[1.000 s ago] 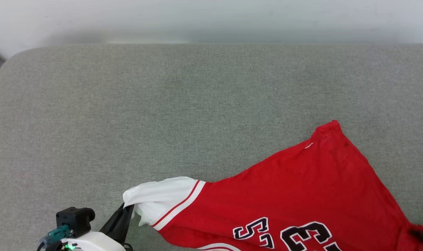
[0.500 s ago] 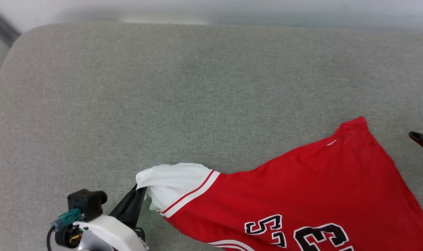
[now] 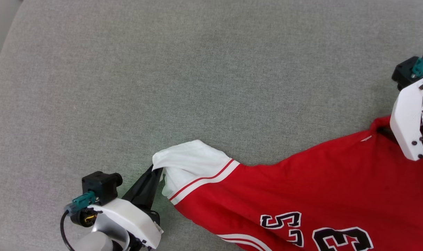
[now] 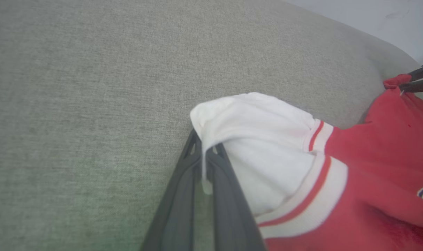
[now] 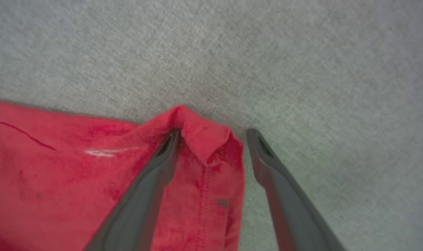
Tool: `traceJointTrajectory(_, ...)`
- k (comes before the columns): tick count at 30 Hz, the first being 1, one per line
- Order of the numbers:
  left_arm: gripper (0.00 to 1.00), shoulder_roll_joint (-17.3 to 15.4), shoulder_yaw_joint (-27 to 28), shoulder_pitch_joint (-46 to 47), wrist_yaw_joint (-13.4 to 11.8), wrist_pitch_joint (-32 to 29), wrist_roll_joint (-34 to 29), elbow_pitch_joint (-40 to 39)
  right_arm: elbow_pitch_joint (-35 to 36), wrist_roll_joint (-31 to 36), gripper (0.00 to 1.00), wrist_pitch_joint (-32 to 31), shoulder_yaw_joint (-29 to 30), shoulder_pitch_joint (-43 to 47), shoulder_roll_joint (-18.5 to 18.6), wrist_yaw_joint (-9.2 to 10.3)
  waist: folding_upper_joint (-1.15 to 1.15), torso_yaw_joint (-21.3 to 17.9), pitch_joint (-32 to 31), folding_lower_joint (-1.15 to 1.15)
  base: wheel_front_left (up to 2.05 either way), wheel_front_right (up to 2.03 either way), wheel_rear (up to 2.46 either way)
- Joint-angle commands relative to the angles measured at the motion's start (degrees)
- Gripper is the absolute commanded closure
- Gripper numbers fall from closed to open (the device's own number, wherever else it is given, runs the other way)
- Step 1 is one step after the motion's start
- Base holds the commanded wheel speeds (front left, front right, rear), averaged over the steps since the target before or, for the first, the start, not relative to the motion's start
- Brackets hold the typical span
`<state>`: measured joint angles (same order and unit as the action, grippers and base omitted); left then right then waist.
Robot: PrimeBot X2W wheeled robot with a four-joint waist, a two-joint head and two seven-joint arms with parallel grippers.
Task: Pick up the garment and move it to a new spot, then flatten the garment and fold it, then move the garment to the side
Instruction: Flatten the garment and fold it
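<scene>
The garment [image 3: 302, 188] lies at the head view's lower right on grey fabric [image 3: 162, 69], its white sleeve pinched by the closed left gripper [image 4: 204, 144], while the right gripper [image 5: 214, 132] stands wide open astride its red corner.

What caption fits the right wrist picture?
Open right pincer straddles a corner of the red garment on a grey cushion.
</scene>
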<state>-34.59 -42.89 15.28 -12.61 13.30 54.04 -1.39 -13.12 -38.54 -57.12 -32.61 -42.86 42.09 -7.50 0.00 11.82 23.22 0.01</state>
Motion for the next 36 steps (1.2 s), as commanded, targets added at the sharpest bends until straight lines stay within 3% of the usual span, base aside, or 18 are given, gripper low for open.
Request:
traceJointTrajectory(1,1.00,0.49,-0.18,1.17,0.29,0.19,-0.53,0.49,-2.53,-0.11,0.00,0.50,-3.10,0.58,-0.90,0.01,0.00,0.82,1.40,-0.01,0.00,0.00,0.00)
traceJointTrajectory(5,1.00,1.03,-0.25,1.84,0.44,0.21,-0.65,1.33,-5.38,-2.47,0.00,0.75,-9.11,2.76,-1.11,-0.10,0.00,0.72,1.61,-0.01,0.00,0.00,0.00)
traceJointTrajectory(6,1.00,1.09,-0.26,1.87,0.51,0.22,-0.56,1.59,-5.45,-3.01,0.61,1.72,-9.94,2.40,-1.00,-0.13,0.00,0.54,1.44,-0.01,0.00,0.00,0.00)
traceJointTrajectory(7,1.00,1.09,-0.26,1.87,0.51,0.22,-0.56,1.59,-5.45,-3.01,0.61,1.72,-9.94,2.40,-1.00,-0.13,0.00,0.54,1.44,-0.01,0.00,0.00,0.00)
traceJointTrajectory(8,1.00,1.09,-0.23,1.83,0.61,0.23,-0.45,1.82,-5.55,-3.67,1.00,2.53,-10.43,1.82,-0.97,-0.13,0.00,0.30,1.08,-0.01,0.00,0.00,0.00)
traceJointTrajectory(22,1.00,-3.70,1.21,5.22,0.86,-1.98,-1.79,1.64,-3.72,-9.69,1.00,21.29,-8.82,-4.61,2.24,0.03,0.00,-4.18,-11.28,-0.01,0.00,0.00,0.00)
traceJointTrajectory(29,1.00,-6.12,2.66,16.18,1.31,-7.39,-4.63,-1.70,0.57,-10.30,1.00,27.22,-5.77,-7.60,3.86,0.02,0.00,-6.31,-13.70,-0.01,0.00,0.00,0.00)
traceJointTrajectory(36,1.00,-6.35,4.75,33.02,3.60,-14.11,-7.25,-0.67,2.37,-6.20,1.00,29.39,-0.46,-15.34,1.72,0.03,0.00,-7.96,-10.15,-0.01,0.00,0.00,0.00)
